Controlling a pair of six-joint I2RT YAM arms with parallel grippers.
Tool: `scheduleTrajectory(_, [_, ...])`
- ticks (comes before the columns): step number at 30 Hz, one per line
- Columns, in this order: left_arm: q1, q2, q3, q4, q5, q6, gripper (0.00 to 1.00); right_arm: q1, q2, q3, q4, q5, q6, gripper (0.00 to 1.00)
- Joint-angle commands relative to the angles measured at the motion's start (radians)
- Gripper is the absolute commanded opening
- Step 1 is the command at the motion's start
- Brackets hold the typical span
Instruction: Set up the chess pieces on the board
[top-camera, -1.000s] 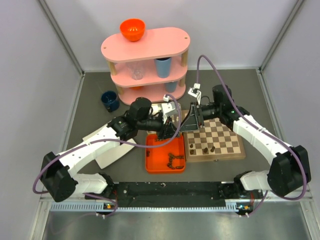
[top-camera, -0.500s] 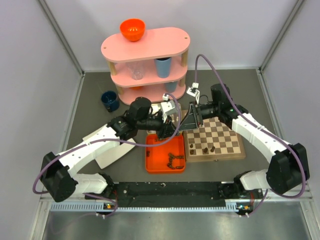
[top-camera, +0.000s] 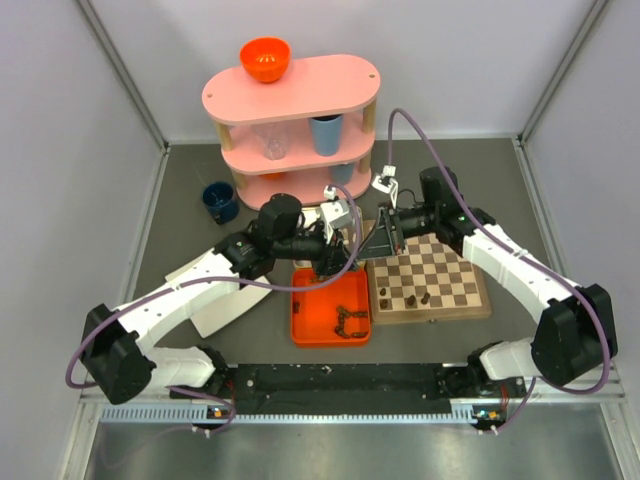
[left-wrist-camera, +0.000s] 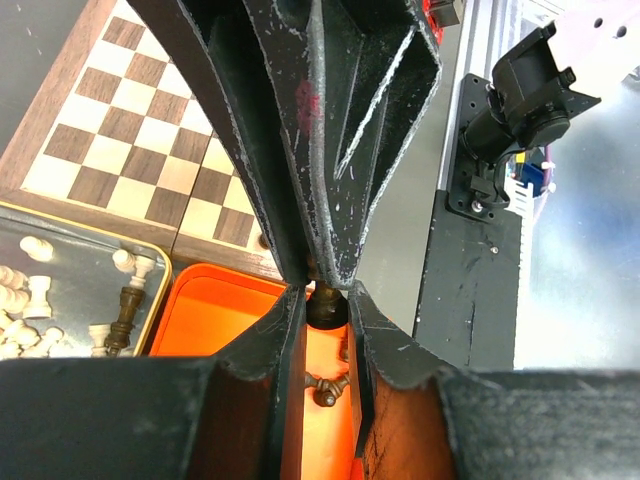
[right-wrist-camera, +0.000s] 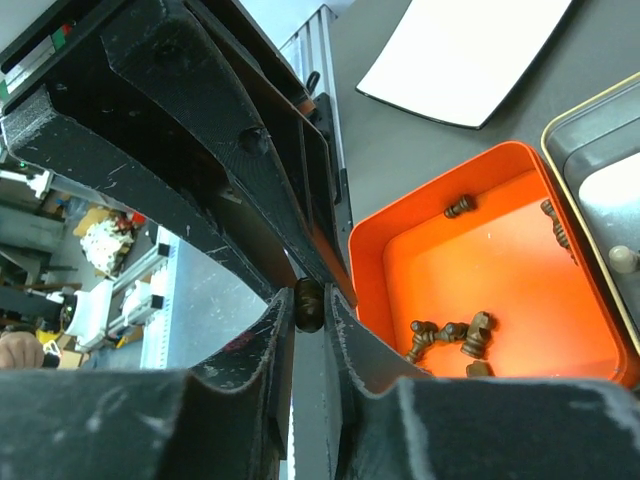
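Finding: both arms meet in the air over the far end of the orange tray (top-camera: 300, 330), just beside the left edge of the board (top-camera: 450, 308). The left gripper (left-wrist-camera: 325, 297) has its jaws pinching a dark chess piece (right-wrist-camera: 307, 305). The right gripper (right-wrist-camera: 308, 298) has its jaws pressed on the same piece from the opposite side.

Assessment: this looks like a hand-over.

Recommendation: confirm the right grip is firm before the left jaws spread. Then withdraw the left arm straight back so the piece is not twisted. Set it upright beside the dark pieces on the board (top-camera: 415, 298).

Risk: if it slips, it drops into the tray or onto the tabletop.
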Motion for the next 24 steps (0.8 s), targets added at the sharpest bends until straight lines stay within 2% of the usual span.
scheduleTrajectory(1, [0.007, -0.015, 0.019, 0.093, -0.027, -0.009, 0.02, 0.029, 0.007, 0.06, -0.027, -0.026, -0.033, 0.1])
scheduleTrajectory(5, [0.01, -0.019, 0.018, 0.096, -0.03, -0.017, 0.08, 0.027, 0.006, 0.064, -0.033, -0.021, -0.043, 0.03])
scheduleTrajectory(6, [0.01, -0.021, 0.015, 0.096, -0.03, -0.02, 0.22, 0.027, 0.004, 0.066, -0.036, -0.014, -0.051, 0.01])
scheduleTrajectory(9, [0.011, -0.045, -0.004, 0.096, -0.041, -0.023, 0.42, 0.023, -0.006, 0.07, -0.054, 0.005, -0.072, 0.01])
scheduleTrajectory(10, [0.014, -0.054, -0.011, 0.096, -0.047, -0.021, 0.52, 0.009, -0.009, 0.07, -0.057, 0.008, -0.077, 0.01])
scheduleTrajectory(14, [0.019, -0.152, -0.056, 0.078, -0.122, 0.003, 0.69, -0.042, -0.045, 0.066, -0.093, 0.041, -0.12, 0.0])
scheduleTrajectory(19, [0.036, -0.281, -0.134, 0.004, -0.291, 0.067, 0.86, -0.056, -0.1, 0.08, -0.278, 0.289, -0.394, 0.01])
scheduleTrajectory(20, [0.036, -0.326, -0.146, -0.007, -0.32, 0.093, 0.93, -0.056, -0.109, 0.061, -0.312, 0.337, -0.425, 0.01])
scheduleTrajectory(22, [0.039, -0.384, -0.188, -0.042, -0.421, 0.11, 0.99, -0.059, -0.146, 0.032, -0.321, 0.471, -0.502, 0.01])
scheduleTrajectory(24, [0.04, -0.413, -0.218, -0.072, -0.504, 0.13, 0.99, -0.059, -0.169, -0.017, -0.324, 0.572, -0.563, 0.02])
